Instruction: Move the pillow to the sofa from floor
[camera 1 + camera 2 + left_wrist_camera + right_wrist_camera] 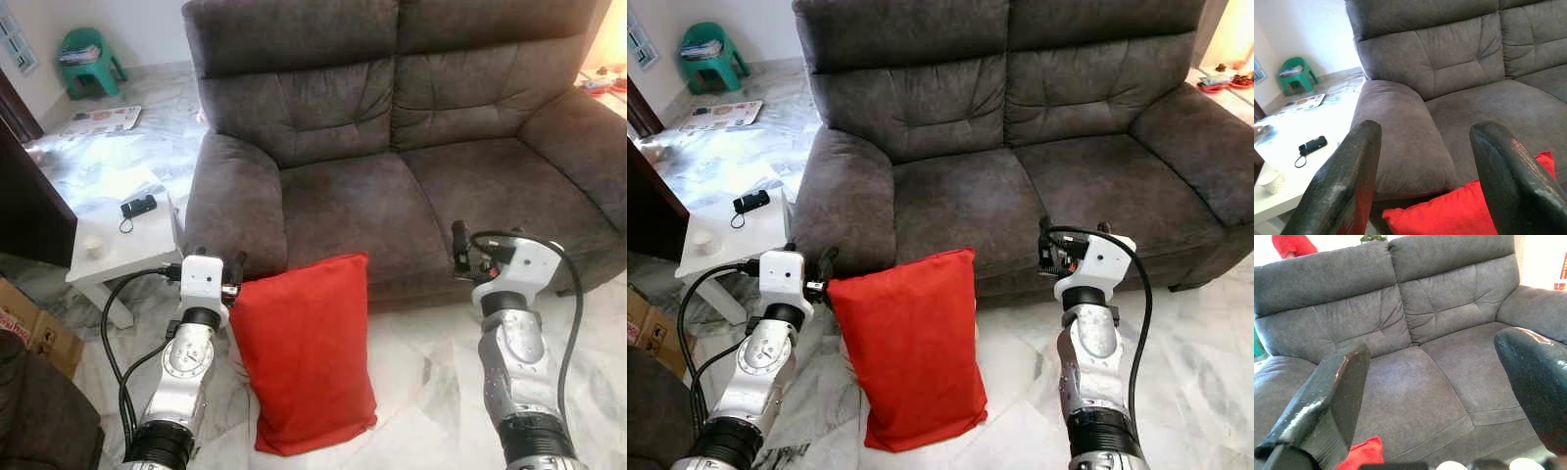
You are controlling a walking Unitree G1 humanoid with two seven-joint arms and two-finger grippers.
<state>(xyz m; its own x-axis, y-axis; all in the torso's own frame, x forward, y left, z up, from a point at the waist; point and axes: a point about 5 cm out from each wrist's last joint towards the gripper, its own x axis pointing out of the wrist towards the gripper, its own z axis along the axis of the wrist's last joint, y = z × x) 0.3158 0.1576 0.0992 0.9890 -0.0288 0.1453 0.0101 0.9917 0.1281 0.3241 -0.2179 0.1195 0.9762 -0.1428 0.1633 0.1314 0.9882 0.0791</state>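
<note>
- The red pillow point(306, 354) stood upright on the floor point(431, 392), leaning against the sofa point(411, 186) front.
- Left hand point(215, 262) open beside the pillow's top corner; right hand point(1070, 235) open, apart.
- Lifting onto the sofa remained.

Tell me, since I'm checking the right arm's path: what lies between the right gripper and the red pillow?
Nothing on the floor: in the left eye view, bare marble floor and the sofa front separate the right gripper from the red pillow.
</note>
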